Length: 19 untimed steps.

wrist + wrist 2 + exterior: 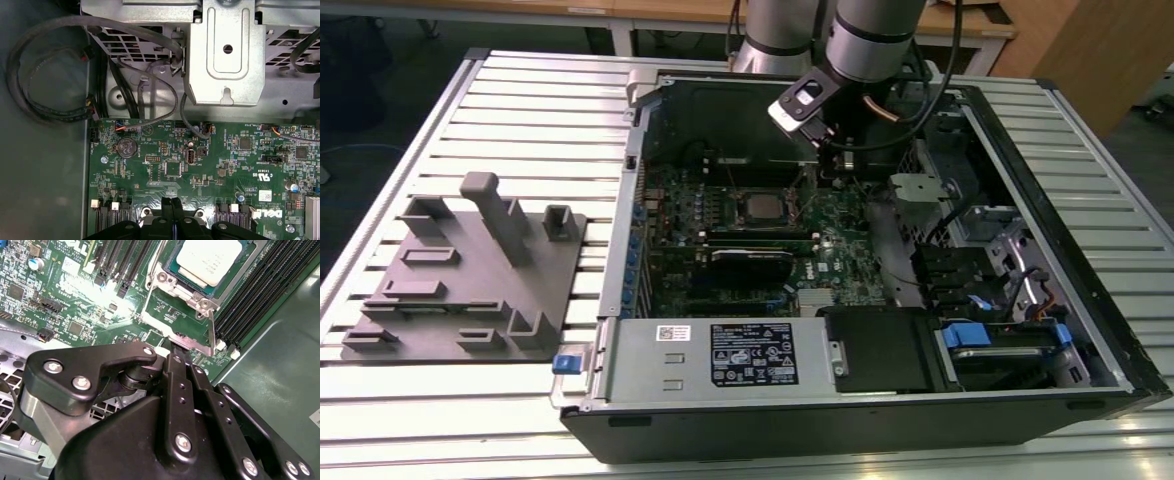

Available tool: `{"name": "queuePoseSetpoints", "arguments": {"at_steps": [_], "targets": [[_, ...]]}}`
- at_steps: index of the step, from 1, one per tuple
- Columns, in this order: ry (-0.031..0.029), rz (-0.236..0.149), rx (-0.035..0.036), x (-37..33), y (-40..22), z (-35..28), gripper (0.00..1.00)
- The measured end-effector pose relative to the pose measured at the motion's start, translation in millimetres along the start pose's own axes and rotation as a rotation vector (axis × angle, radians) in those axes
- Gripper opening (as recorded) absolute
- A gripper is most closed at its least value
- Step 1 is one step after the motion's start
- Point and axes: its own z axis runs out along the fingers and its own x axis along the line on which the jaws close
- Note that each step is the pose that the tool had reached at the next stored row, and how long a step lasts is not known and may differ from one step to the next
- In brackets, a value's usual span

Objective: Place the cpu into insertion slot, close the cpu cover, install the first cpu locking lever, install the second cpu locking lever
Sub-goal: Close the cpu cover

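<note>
- One open computer case (854, 425) on the worktop (520, 90) holds the green motherboard (200, 165).
- The pincer (176, 355), fingers pressed together with nothing seen between them, hangs at the socket's right side.
- The cpu cover (175, 286) seems down around the cpu (210, 259), which sits in the insertion slot (171, 261), near the pincer but apart from it.
- I judge that a locking lever (212, 330) is the step in hand: push steadily and keep the tip on the rod.

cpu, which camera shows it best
The second wrist view: the cpu is close and large, its silver top clear inside the metal frame, though cut off by the picture's edge. The exterior view shows it as a small square on the motherboard. The first wrist view looks at cables and a bracket instead.
</note>
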Motion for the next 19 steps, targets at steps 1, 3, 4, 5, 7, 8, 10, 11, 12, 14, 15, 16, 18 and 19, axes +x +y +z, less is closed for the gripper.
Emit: {"name": "queuePoseSetpoints", "arguments": {"at_steps": [1, 3, 4, 5, 7, 8, 10, 11, 12, 14, 15, 16, 18, 19], "targets": [[0.0, 0.0, 0.0, 0.0, -0.1, 0.0, 0.11], [0.0, 0.0, 0.0, 0.0, -0.7, 0.0, 0.11], [0.0001, 0.0, 0.0, 0.0, -1.0, 0.0, 0.11], [0.0, 0.0, 0.0, 0.0, -1.3, 0.0, 0.11], [0.0001, 0.0, 0.0, 0.0, -1.9, 0.0, 0.11], [0.0, 0.0, 0.0, 0.0, -2.1, 0.0, 0.11], [0.0, 0.0, 0.0, 0.0, -2.8, 0.0, 0.11], [0.0, 0.0, 0.0, 0.0, -3.4, 0.1, 0.11], [0.0, 0.0, 0.0, 0.1, -4.3, 0.1, 0.11], [0.0001, 0.0, 0.0, 0.1, -6.3, 0.1, 0.11], [0.0, 0.0, 0.0, 0.1, -7.5, 0.1, 0.11], [0.0, 0.0, 0.0, 0.1, -8.5, 0.1, 0.11], [0.0001, 0.0, 0.0, 0.1, -9.9, 0.2, 0.11], [0.0, 0.0, 0.0, 0.1, -10.7, 0.2, 0.11]]}}
